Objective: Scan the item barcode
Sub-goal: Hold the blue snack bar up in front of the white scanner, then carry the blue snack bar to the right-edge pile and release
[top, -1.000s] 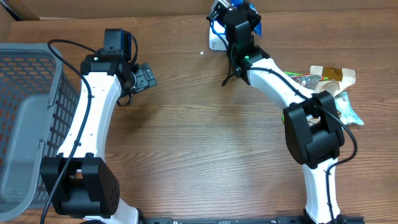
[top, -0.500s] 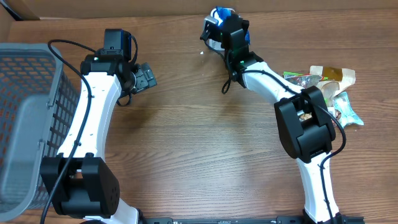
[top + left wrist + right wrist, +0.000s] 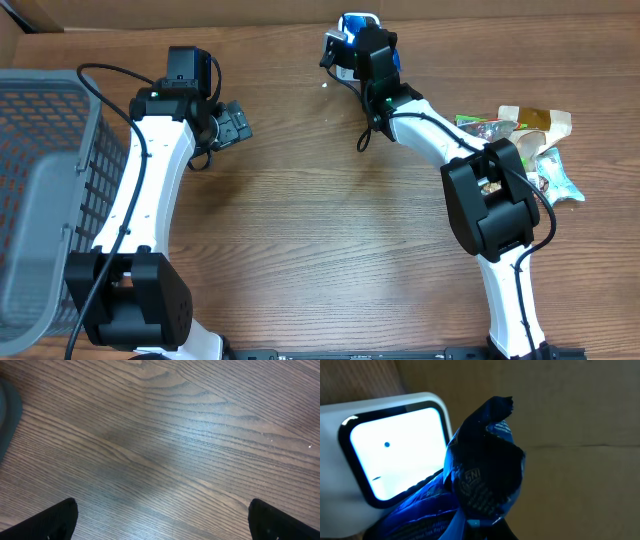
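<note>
The right end effector (image 3: 365,45) is clamped tight on a crumpled blue packet (image 3: 485,480) at the far edge of the worktop (image 3: 320,250), a little right of the middle. In the wrist view the packet rises out of the closed jaws. Its creased top folds over, and white print shows on the side toward the camera.

Just beside it, on its left in that view, stands the white scanner (image 3: 395,455). The scanner's black-framed window glows bright and throws blue light on the foil. The packet's lower left overlaps the corner of the window; I cannot tell whether the two touch. No barcode can be made out on the packet. Behind both runs a brown cardboard wall (image 3: 570,420), which closes off the far edge.

The left end effector (image 3: 235,122) hangs over bare wood toward the far left part of the worktop. Its jaws are spread wide with nothing between them, and its two dark fingertips (image 3: 55,520) show only in the bottom corners of the wrist view.

A grey mesh basket (image 3: 60,100) takes up the left edge. A pile of wrapped snacks (image 3: 525,135) lies against the right edge, partly under the right arm's elbow.

Between the two arms, from the middle down to the near edge, the wood lies open. The scanner, the packet and the wall crowd the far edge.
</note>
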